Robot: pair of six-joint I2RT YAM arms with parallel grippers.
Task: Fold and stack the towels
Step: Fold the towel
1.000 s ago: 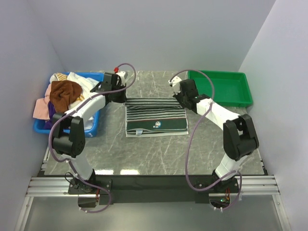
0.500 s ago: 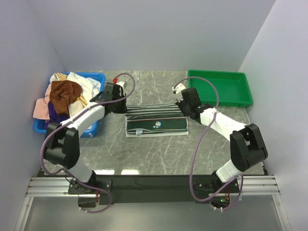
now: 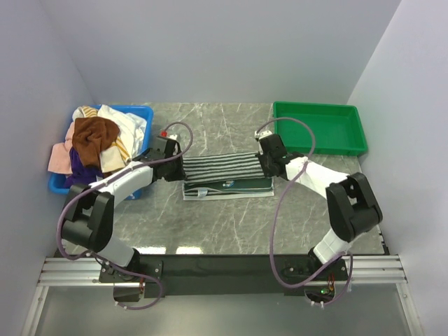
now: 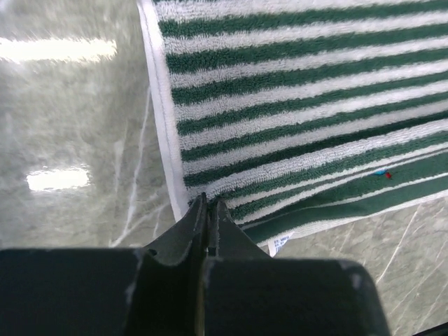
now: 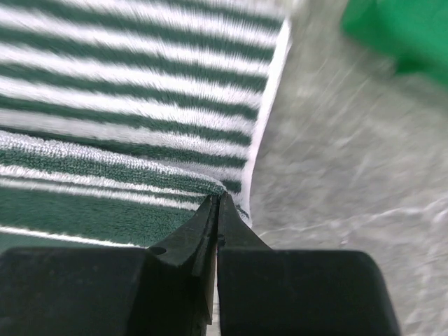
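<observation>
Pinched shut on the far corners of the striped towel point(image 3: 222, 168), the left gripper point(image 4: 208, 205) and right gripper point(image 5: 217, 201) have dragged that edge nearer — cloth stretched between them, doubling over — first fold almost done.

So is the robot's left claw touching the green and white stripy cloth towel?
Touching. In the left wrist view, the left gripper has its jaws shut on the white hem at the edge of the green-and-white striped cloth towel, with no gap between them.

Top view: bright, even light, soft shadows; two glare patches on desk point(image 3: 231, 224), lower centre. Left wrist: glare at left. Right wrist: upper right blurred.
</observation>
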